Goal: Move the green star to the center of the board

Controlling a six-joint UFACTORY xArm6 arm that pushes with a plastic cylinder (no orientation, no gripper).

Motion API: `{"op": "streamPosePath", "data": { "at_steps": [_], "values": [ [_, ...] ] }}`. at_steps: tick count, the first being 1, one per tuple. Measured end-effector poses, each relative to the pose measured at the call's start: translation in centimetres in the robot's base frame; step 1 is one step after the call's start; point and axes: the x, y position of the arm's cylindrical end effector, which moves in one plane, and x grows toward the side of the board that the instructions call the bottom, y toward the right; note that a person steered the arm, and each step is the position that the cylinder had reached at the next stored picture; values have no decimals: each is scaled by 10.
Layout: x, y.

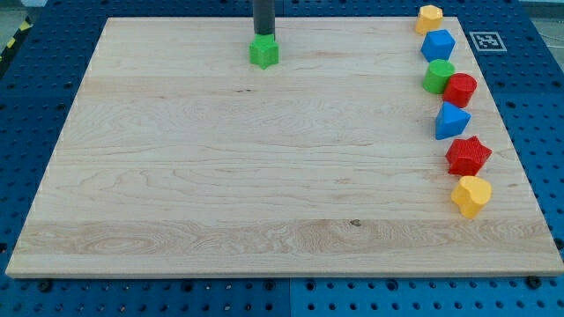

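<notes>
Touching the green star (263, 51) from behind, my tip (263, 34) sits near the board (176, 176) top edge

Even, bright light falls from overhead on the pale wooden counter (220, 176), with no strong glare. Shadows are short and soft, tucked close beneath the blocks along the right edge. Focus is sharp from corner to corner, and the counter's edges look straight.
</notes>
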Motion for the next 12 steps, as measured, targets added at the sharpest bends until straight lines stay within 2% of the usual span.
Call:
{"op": "streamPosePath", "data": {
  "at_steps": [1, 5, 11, 12],
  "values": [
    [16, -1],
    [24, -22],
    [173, -2],
    [158, -5]
  ]
}}
